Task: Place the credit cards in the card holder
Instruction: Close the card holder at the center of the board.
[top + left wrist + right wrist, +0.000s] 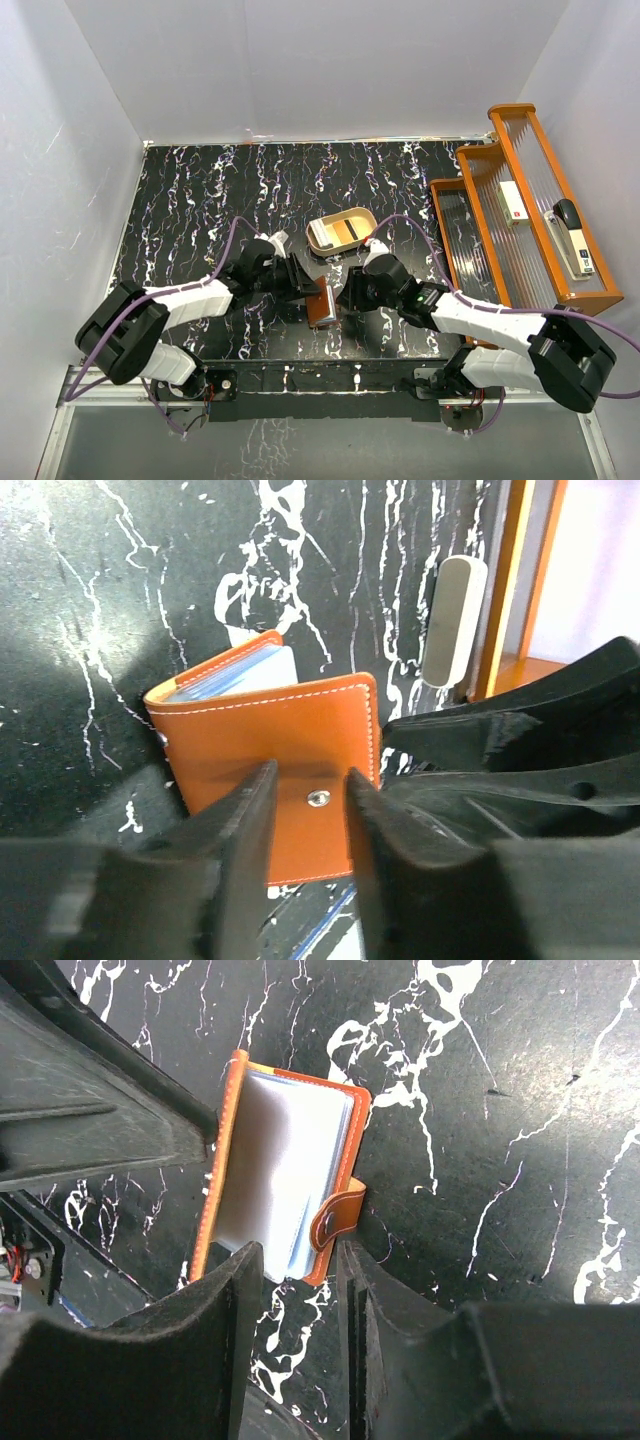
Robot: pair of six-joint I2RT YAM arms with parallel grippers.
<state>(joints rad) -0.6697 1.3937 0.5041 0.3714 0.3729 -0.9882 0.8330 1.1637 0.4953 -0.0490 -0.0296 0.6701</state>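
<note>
The card holder (322, 303) is a brown leather wallet lying partly open on the black marbled table between my two grippers. In the left wrist view its cover (270, 742) faces me. My left gripper (310, 775) is open, with its fingertips on either side of the metal snap. In the right wrist view the wallet (285, 1175) shows pale blue-white leaves and a strap tab. My right gripper (297, 1255) is open at the wallet's lower edge, one finger near the tab. A loose credit card shows in the tan tray. I cannot tell cards apart inside the wallet.
A tan oval tray (342, 232) holding a card with a black stripe lies just behind the wallet. An orange tiered rack (520, 210) with small items stands at the right. A pale oblong object (452, 620) lies by the rack's edge. White walls enclose the table.
</note>
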